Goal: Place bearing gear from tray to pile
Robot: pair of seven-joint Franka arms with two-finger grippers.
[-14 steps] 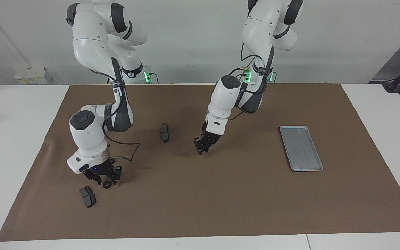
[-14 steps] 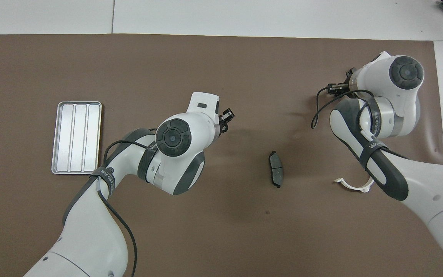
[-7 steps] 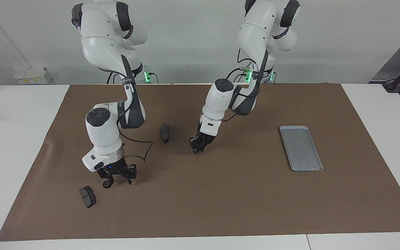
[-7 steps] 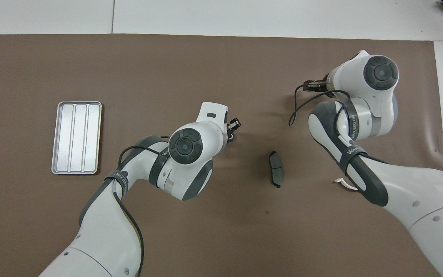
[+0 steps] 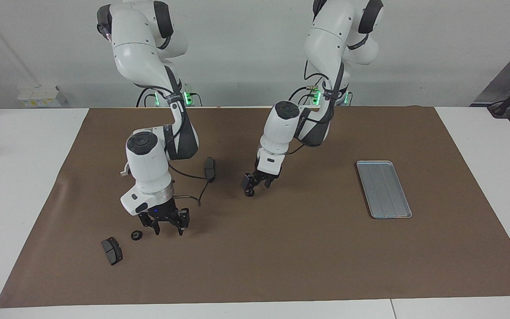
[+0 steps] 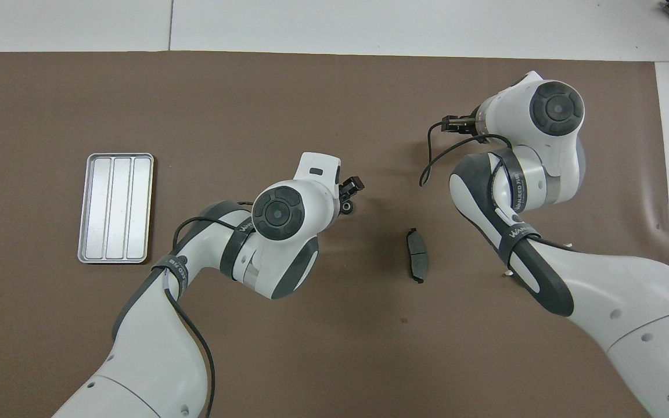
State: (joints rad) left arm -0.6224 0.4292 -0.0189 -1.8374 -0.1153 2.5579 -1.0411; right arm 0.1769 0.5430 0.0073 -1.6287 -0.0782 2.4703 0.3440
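- Left gripper (image 5: 257,185) hangs over mid-table, fingers spread, a small black gear (image 5: 249,192) at its tips; held or let go, I cannot tell.
- Right gripper (image 5: 168,229), empty and part-open, hovers beside another gear (image 5: 136,235).
- Tray (image 5: 384,189) sits empty; best lift straight up.

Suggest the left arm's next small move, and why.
Probably lift the left gripper straight up, clear of the small black gear at its tips: that gear looks down on the mat near a brake pad, and the tray is already empty.
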